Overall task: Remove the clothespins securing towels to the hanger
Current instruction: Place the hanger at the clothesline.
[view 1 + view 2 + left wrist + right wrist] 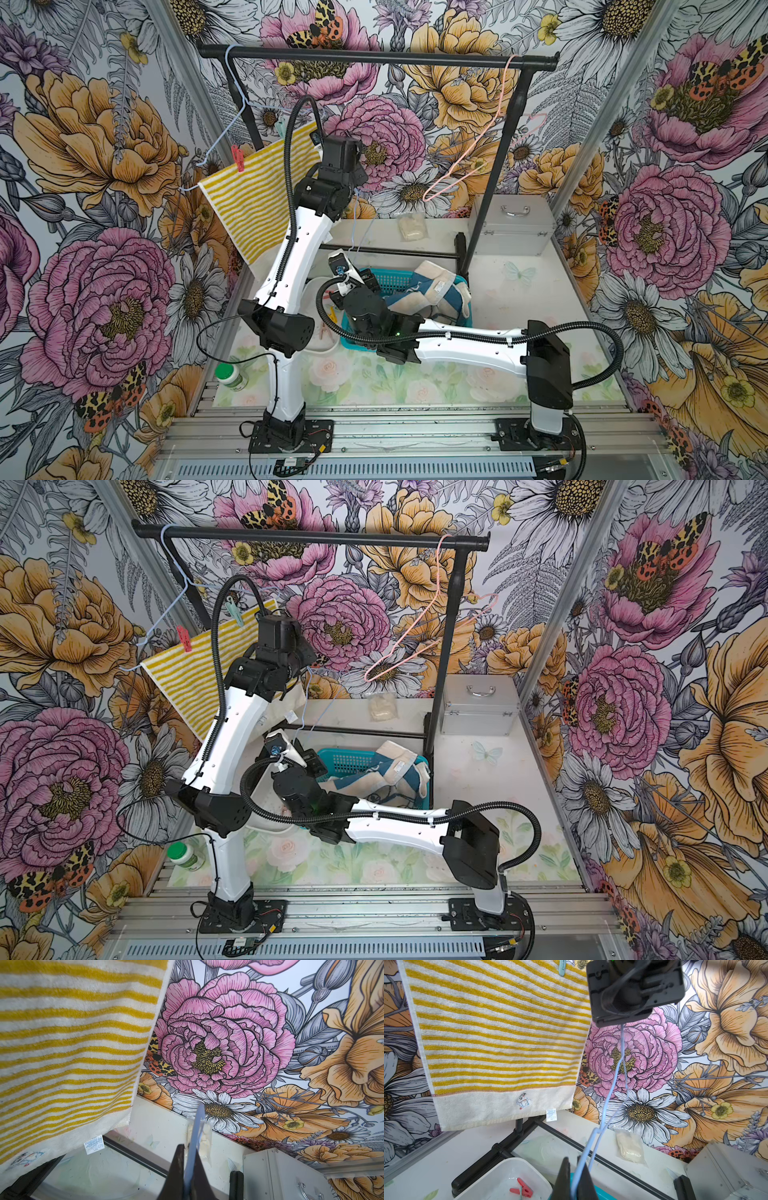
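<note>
Teal basket [602, 1193] under the jaws of the right gripper [572, 1158], white tray [492, 1172] just beside, black rack bar [623, 1170] ahead, plastic bag [629, 1147] beyond it, silver case [716, 1167] further off

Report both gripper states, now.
Left gripper: closed on the thin pale blue wire hanger.
Right gripper: closed on the same hanger, further along its wire.

Bold floral wallpaper walls [104, 174] enclose a pale rose-printed tabletop [365, 382] bearing a black garment rack [415, 59] and silver case [511, 232].
</note>
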### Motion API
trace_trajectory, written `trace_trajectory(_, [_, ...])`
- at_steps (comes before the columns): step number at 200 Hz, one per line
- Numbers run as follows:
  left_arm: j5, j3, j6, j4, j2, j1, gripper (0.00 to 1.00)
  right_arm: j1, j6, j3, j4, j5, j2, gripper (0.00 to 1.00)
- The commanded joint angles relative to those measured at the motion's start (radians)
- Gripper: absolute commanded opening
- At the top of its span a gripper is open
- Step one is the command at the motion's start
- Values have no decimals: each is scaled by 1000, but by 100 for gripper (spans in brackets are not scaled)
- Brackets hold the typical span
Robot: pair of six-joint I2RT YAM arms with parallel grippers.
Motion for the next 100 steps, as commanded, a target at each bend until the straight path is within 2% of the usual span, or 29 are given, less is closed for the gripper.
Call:
trace_trajectory(1, [68,30,-14,0,-25,-1,27,1,13,-35,63,58,-71,0])
trace_trajectory(21, [116,60,-7,3,-22,4,48,1,6,-100,105,87,-139,0])
trace_trajectory(40, [169,58,-6,23,-38,7,61,1,-9,-159,139,109,-204,0])
trace_trajectory(55, [249,1,-11,76,-75,12,65,0,-5,-198,143,108,-255,0])
trace_trajectory(86, [399,-211,-23,281,-213,20,80,0,37,-247,109,100,-354,0])
trace_trajectory(100, [439,-250,-30,320,-249,27,86,-1,53,-243,46,100,-384,0])
